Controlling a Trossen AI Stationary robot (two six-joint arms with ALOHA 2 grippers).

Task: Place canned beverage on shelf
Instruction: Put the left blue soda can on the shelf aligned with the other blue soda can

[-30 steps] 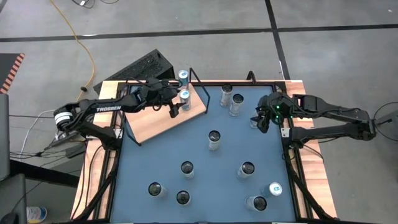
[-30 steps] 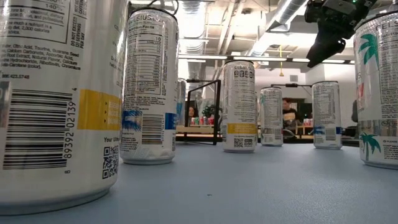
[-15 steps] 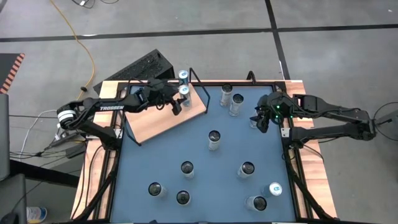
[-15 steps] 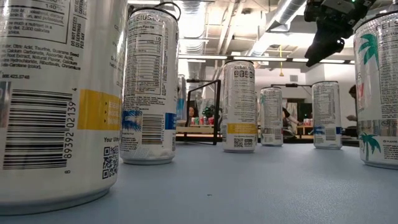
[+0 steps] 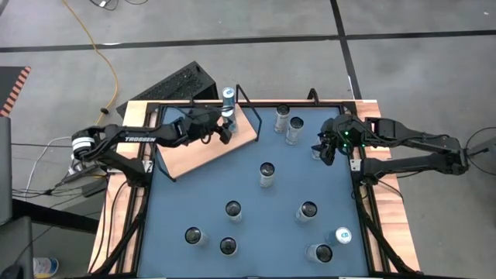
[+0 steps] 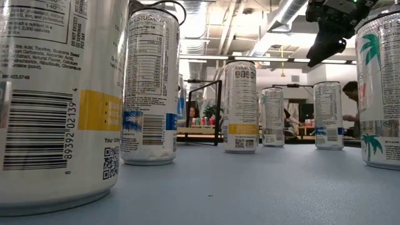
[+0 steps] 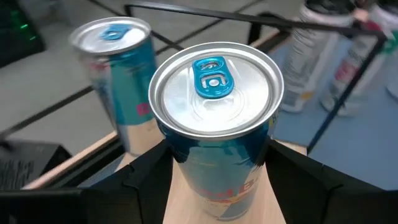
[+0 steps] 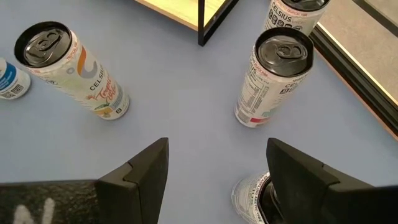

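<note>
Fingers of the left gripper [image 7: 217, 180] clamp a teal can [image 7: 216, 124] on both sides, upright, blue tab up, standing on the pale-wood shelf [image 5: 203, 149]. High view puts the left gripper [image 5: 222, 132] over the shelf end nearest the black wire frame [image 5: 249, 106]. Second teal can [image 7: 118, 81] stands just beside the held one, closer to the shelf's outer corner. Right gripper [image 5: 322, 151] hangs above the blue surface [image 5: 256, 217] near its right edge, fingers spread wide, gripping nothing. Right wrist view shows several upright white cans [image 8: 273, 78] [image 8: 71, 68] below it, apart from each other. More white cans stand scattered on the surface, well apart from the shelf.
</note>
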